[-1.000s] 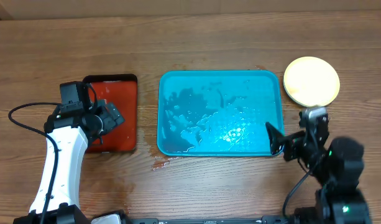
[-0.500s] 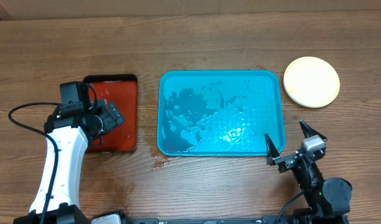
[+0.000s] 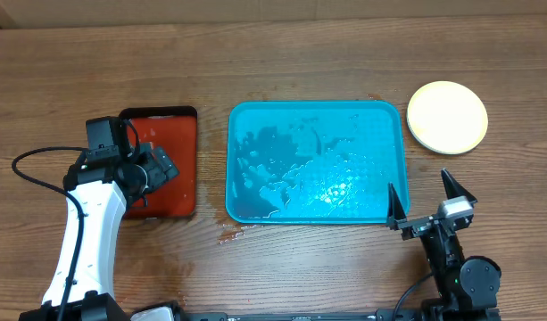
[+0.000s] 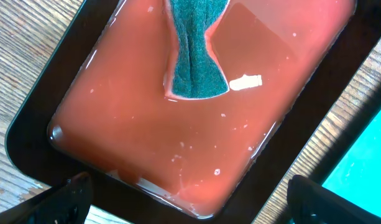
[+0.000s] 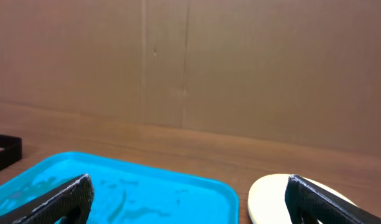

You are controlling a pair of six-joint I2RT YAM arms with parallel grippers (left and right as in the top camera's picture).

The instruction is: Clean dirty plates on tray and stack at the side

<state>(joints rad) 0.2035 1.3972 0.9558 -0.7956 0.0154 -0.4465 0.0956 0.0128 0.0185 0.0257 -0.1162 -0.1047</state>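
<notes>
The turquoise tray point(image 3: 246, 125) lies mid-table, wet and with no plates on it; it also shows in the right wrist view point(image 5: 146, 183). A pale yellow plate stack point(image 3: 447, 117) sits to the tray's right, top plate clean, also seen in the right wrist view point(image 5: 271, 199). My right gripper point(image 3: 425, 198) is open and empty near the tray's front right corner, its fingers spread wide point(image 5: 190, 199). My left gripper point(image 3: 157, 169) is open and empty over the black tray, fingers at the frame's lower corners point(image 4: 187, 199).
A black tray point(image 3: 157, 114) with red liquid stands left of the turquoise tray. A grey-green sponge point(image 4: 193, 62) lies in that liquid point(image 4: 146, 124). Water drops lie on the table at the tray's front left corner point(image 3: 228, 236). A cardboard wall point(image 5: 240, 62) stands behind.
My right arm has drawn back toward the front edge and its gripper now points across the table, fingers wide. The left arm has not moved.
</notes>
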